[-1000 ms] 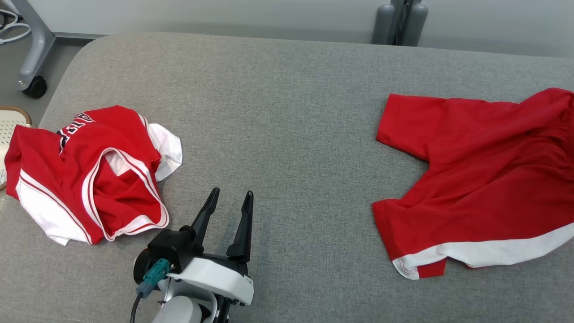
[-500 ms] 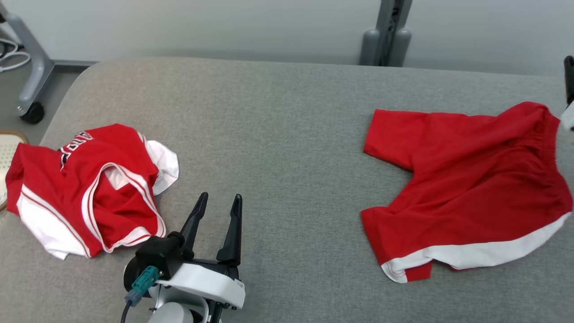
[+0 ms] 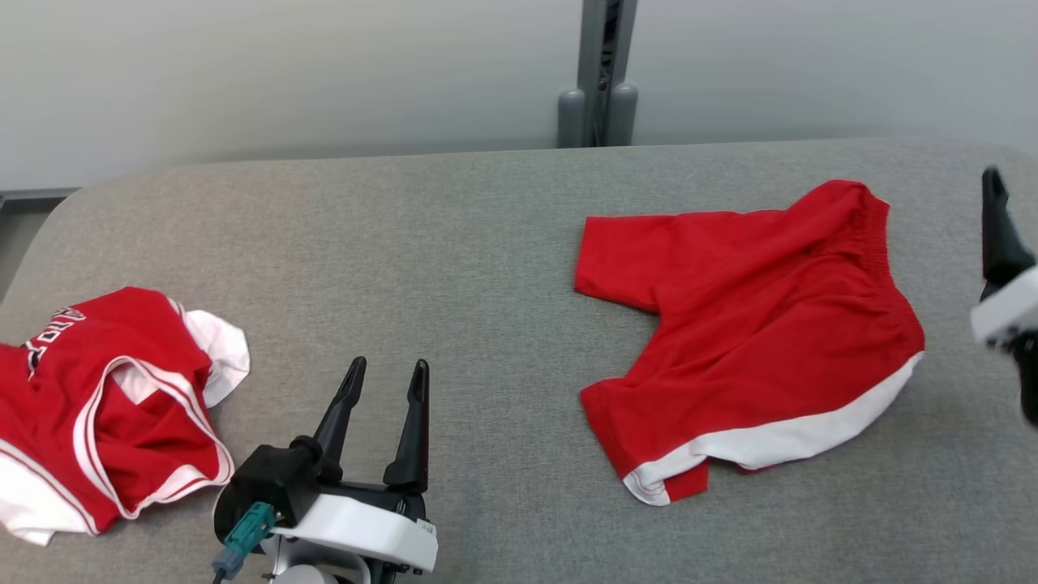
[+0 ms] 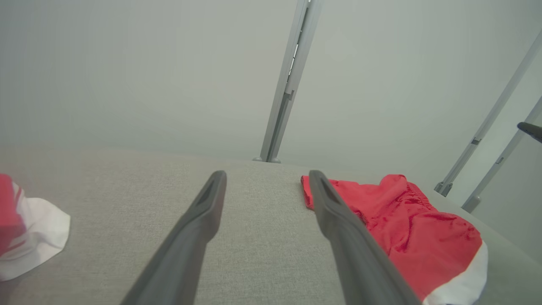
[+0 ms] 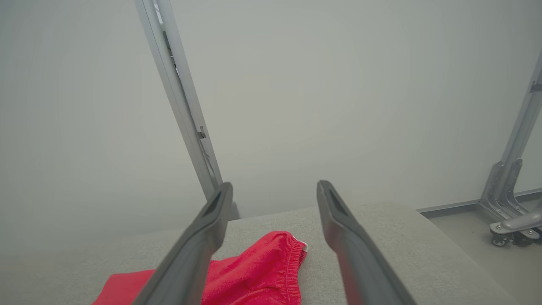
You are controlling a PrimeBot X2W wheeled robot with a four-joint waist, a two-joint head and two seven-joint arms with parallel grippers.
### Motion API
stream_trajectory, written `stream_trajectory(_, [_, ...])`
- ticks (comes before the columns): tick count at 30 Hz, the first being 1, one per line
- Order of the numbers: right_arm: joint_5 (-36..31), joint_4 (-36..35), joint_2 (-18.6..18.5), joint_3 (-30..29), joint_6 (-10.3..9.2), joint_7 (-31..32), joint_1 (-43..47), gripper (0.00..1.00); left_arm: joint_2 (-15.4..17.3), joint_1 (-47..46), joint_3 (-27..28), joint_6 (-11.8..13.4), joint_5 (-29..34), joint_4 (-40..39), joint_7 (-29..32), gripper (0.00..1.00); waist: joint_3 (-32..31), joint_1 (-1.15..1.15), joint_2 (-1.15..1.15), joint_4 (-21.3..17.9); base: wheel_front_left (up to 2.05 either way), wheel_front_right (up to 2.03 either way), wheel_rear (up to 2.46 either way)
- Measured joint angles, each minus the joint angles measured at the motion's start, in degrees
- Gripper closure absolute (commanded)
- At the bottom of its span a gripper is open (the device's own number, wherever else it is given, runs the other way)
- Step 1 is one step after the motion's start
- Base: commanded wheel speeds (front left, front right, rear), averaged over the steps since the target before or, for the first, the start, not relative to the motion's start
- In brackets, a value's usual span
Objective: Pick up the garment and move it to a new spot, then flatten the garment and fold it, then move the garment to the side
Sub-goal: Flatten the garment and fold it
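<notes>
Red shorts [image 3: 754, 324] lie on the right half of the grey padded top [image 3: 486, 227]. They're mostly spread but rumpled, w/ the elastic waistband [image 3: 880, 235] toward the far right and the white hem [image 3: 770, 442] along the near edge, a bit folded under at its left corner. I'd take these for the garment in play, since both arms point that way. Not certain tho, b/c a crumpled red-and-white jersey [image 3: 105, 405] sits well apart at the left edge. Nothing's lifted yet, so the step in hand looks like the reach & pick-up.

The right gripper [image 5: 274, 188] hangs near the waistband end, not touching, fingers spread wide and empty. The left gripper [image 3: 388, 369] is well up over bare padding btw the two garments, also spread and empty.

To do it well, imo: right takes the waistband, where the cloth is thick & bunched and easy to pinch. Left has to travel over to the near leg. Press the tips into the padding before closing, then lift both ends level so the cloth hangs flat & doesn't drag. Keep clear of the jersey.
</notes>
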Motion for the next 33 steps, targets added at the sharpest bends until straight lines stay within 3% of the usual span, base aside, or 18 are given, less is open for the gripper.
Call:
stream_trajectory(6, [-13.03, -10.57, 6.82, -15.14, 0.00, -0.07, 15.46, 0.00, 0.00, 1.12, -0.70, 0.01, -0.21, 0.01, 0.00, 0.00, -0.76, 0.00, 0.00, -2.25, 0.00, 0.00, 0.00])
stream_trajectory(12, [-22.16, -16.37, 13.52, -23.12, 0.00, -0.07, 22.48, 0.00, -0.02, 1.18, -2.16, 0.00, -0.30, 0.74, -0.01, 0.00, -0.58, 0.00, 0.00, -3.65, 0.00, 0.00, 0.00])
stream_trajectory(19, [-26.96, -19.92, 16.72, -25.77, 0.00, -0.07, 23.60, 0.00, -0.01, 0.87, -2.90, -0.10, -0.51, 1.24, -0.01, 0.00, 0.15, 0.00, 0.00, -4.40, 0.00, 0.00, 0.00])
stream_trajectory(22, [-27.25, -20.35, 16.95, -26.91, 0.00, -0.07, 23.82, 0.00, 0.05, 0.74, -5.24, -1.55, -2.85, 3.45, -0.01, 0.00, 0.43, 0.00, 0.00, -4.48, 0.00, 0.00, 0.00])
stream_trajectory(28, [-28.14, -20.25, 17.96, -27.46, 0.00, -0.07, 23.88, 0.00, -0.01, -2.71, -16.63, -6.61, -9.98, 12.26, 0.00, 0.00, 1.49, 0.00, 0.00, -4.88, 0.00, 0.00, 0.00])
stream_trajectory(33, [-28.65, -19.80, 18.57, -27.41, 0.00, -0.07, 23.50, 0.00, -0.02, -8.60, -25.47, -7.87, -20.01, 18.08, 2.29, 0.00, 2.93, 0.00, 0.00, -5.57, 0.00, 0.00, 0.00])
